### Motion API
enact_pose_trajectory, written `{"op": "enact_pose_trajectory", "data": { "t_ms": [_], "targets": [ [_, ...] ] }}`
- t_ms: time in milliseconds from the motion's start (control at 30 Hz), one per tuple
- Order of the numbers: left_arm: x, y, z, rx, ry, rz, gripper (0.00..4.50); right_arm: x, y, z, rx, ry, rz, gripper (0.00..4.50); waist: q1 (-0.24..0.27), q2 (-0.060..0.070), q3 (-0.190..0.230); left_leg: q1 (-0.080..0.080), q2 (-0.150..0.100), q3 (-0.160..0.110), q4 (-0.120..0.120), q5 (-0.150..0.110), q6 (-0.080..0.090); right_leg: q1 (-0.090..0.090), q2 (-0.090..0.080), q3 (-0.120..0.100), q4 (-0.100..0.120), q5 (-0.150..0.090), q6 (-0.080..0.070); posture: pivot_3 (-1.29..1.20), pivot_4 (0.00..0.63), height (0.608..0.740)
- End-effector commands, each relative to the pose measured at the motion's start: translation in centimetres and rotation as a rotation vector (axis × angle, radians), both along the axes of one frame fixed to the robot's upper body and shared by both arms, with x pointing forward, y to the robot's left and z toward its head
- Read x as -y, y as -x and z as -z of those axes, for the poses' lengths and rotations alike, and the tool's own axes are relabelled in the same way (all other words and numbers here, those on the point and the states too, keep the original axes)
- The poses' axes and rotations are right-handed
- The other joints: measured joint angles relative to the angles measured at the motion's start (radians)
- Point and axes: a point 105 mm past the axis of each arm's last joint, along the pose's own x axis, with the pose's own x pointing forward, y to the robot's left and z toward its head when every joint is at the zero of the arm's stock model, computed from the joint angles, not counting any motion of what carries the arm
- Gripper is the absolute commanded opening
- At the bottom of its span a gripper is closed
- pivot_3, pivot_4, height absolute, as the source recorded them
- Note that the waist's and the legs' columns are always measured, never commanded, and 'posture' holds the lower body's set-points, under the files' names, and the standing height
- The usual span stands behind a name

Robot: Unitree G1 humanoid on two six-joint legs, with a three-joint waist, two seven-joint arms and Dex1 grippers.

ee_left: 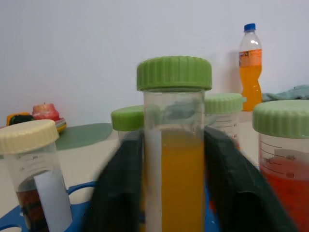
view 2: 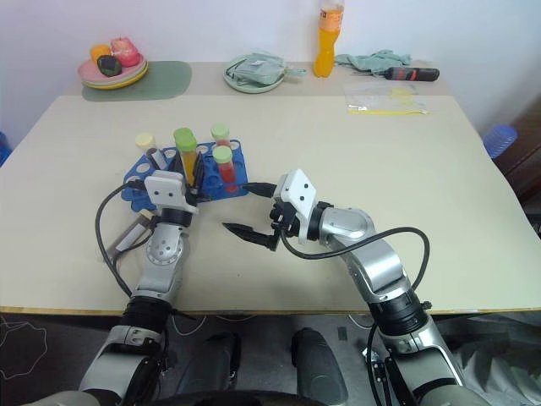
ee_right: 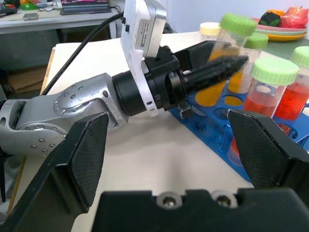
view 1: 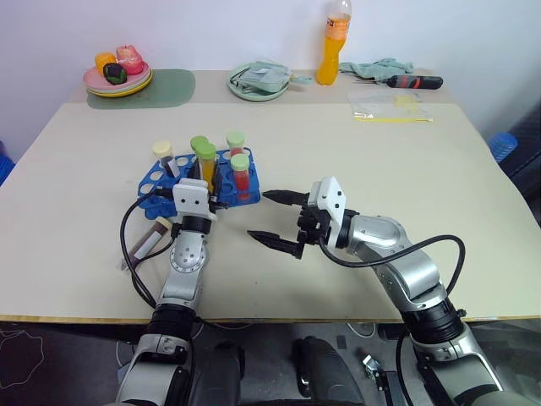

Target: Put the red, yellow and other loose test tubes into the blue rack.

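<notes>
Black fingers of my left gripper stood on either side of the yellow-orange tube, close against its wall, though I could not tell whether they pinched it or had just let go. That tube, green-capped, stood upright in the blue rack, which sat on the beige table just ahead of the left wrist. Beside it in the rack I saw red tubes with green caps and, at the rack's left end, the dark tube with the cream cap, also upright. My right gripper hung just to the right of the rack, pointing toward it, its two fingers spread wide apart with nothing between them. One more tube-like item lay flat on the table just left of my left forearm; I could not make out its contents. Along the far edge were a plate of toy fruit on a green mat, a green dish, an orange drink bottle, a crumpled cloth, a screwdriver and a clear bag.
</notes>
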Motion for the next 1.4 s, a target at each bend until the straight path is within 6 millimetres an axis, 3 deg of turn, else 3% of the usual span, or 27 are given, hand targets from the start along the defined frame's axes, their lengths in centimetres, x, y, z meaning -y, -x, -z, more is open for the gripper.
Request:
{"op": "enact_pose_trajectory", "data": {
  "t_ms": [33, 67, 300, 400, 433, 500, 633, 700, 800, 867, 1300, 1400],
  "targets": [
    [-0.7, 0.7, -2.6, 0.075, 0.053, -0.001, 3.74, -0.4, 0.5, -1.6, 0.049, -0.034, -0.024, 4.35, 0.000, 0.000, 0.000, 0.000, 0.000, 0.000, 0.000, 0.000, 0.000, 0.000, 0.000, 0.000, 0.000, 0.000, 0.000, 0.00, 0.150, 0.740],
    [-1.0, 1.0, -3.4, 0.093, 0.079, 0.004, 4.14, -0.5, 0.6, -1.6, 0.049, -0.036, -0.024, 4.35, -0.001, 0.000, 0.000, 0.000, 0.000, 0.000, 0.000, 0.000, 0.000, 0.000, 0.000, 0.000, 0.000, 0.000, 0.000, 0.00, 0.150, 0.740],
    [-3.4, 4.0, -9.3, 0.143, 0.134, -0.013, 4.14, -0.4, 0.6, -1.4, 0.042, -0.038, -0.018, 4.35, -0.003, 0.000, 0.000, 0.000, 0.000, 0.000, 0.000, 0.000, 0.000, 0.000, 0.000, 0.000, 0.001, 0.000, 0.000, 0.00, 0.150, 0.740],
    [-6.4, 5.7, -10.7, 0.004, 0.116, 0.025, 4.14, 0.3, 0.3, -1.2, 0.035, -0.027, 0.003, 4.35, -0.013, 0.000, 0.000, 0.001, 0.001, -0.001, 0.000, 0.000, 0.000, 0.000, 0.001, 0.000, 0.002, 0.000, 0.000, 0.00, 0.150, 0.740],
    [-7.0, 6.0, -10.6, -0.054, 0.113, 0.037, 4.34, 0.5, 0.2, -1.1, 0.035, -0.024, 0.007, 4.35, -0.018, 0.000, 0.000, 0.001, 0.001, -0.001, 0.000, 0.000, 0.000, 0.000, 0.001, 0.000, 0.003, 0.000, 0.000, 0.00, 0.150, 0.740],
    [-8.6, 6.9, -9.8, -0.222, 0.009, 0.038, 4.34, 0.8, 0.0, -1.0, 0.033, -0.017, 0.012, 4.35, -0.024, 0.000, 0.000, 0.001, 0.001, -0.001, 0.000, 0.000, 0.000, 0.000, 0.001, 0.000, 0.003, 0.000, 0.000, 0.00, 0.150, 0.740],
    [-14.3, 9.4, -6.5, -0.660, -0.070, -0.140, 4.34, 1.0, -0.3, -0.9, 0.029, -0.008, 0.007, 4.35, -0.031, 0.000, 0.000, 0.002, 0.001, -0.001, 0.000, 0.000, 0.000, 0.000, 0.001, 0.000, 0.004, -0.001, -0.001, 0.00, 0.150, 0.740],
    [-15.3, 10.4, -5.1, -0.824, -0.067, -0.167, 4.34, 0.9, -0.3, -0.8, 0.028, -0.007, 0.000, 4.35, -0.031, 0.000, 0.001, 0.002, 0.001, -0.002, 0.000, 0.000, 0.000, 0.000, 0.002, -0.001, 0.004, -0.001, -0.001, 0.00, 0.150, 0.740],
    [-14.3, 12.0, -2.3, -1.192, -0.182, -0.074, 4.34, 0.3, -0.3, -0.8, 0.028, -0.006, -0.031, 4.35, -0.027, -0.002, 0.001, 0.001, 0.001, -0.003, 0.000, 0.000, 0.000, 0.000, 0.001, -0.001, 0.004, -0.001, -0.001, 0.00, 0.150, 0.740],
    [-14.2, 12.2, -1.4, -1.310, -0.242, -0.065, 4.34, -0.1, -0.2, -0.7, 0.030, -0.005, -0.049, 4.35, -0.028, -0.002, 0.001, 0.001, 0.000, -0.002, 0.000, 0.000, 0.000, 0.000, 0.001, -0.001, 0.004, -0.001, -0.001, 0.00, 0.150, 0.740],
    [-12.1, 7.7, 1.0, -1.525, -0.301, 0.009, 4.34, -0.4, 0.1, -0.5, 0.044, -0.009, -0.031, 4.35, -0.029, -0.001, 0.001, 0.000, 0.001, -0.001, -0.001, 0.000, 0.000, -0.002, 0.001, -0.001, 0.004, -0.001, -0.001, 0.00, 0.150, 0.740],
    [-12.0, 7.4, 1.3, -1.556, -0.323, 0.011, 3.50, -0.3, 0.3, -0.5, 0.045, -0.014, -0.015, 4.35, -0.031, -0.001, 0.001, 0.000, 0.001, -0.001, -0.001, 0.000, 0.000, -0.003, 0.001, 0.000, 0.004, -0.001, -0.001, 0.00, 0.150, 0.740]
  ]
}}
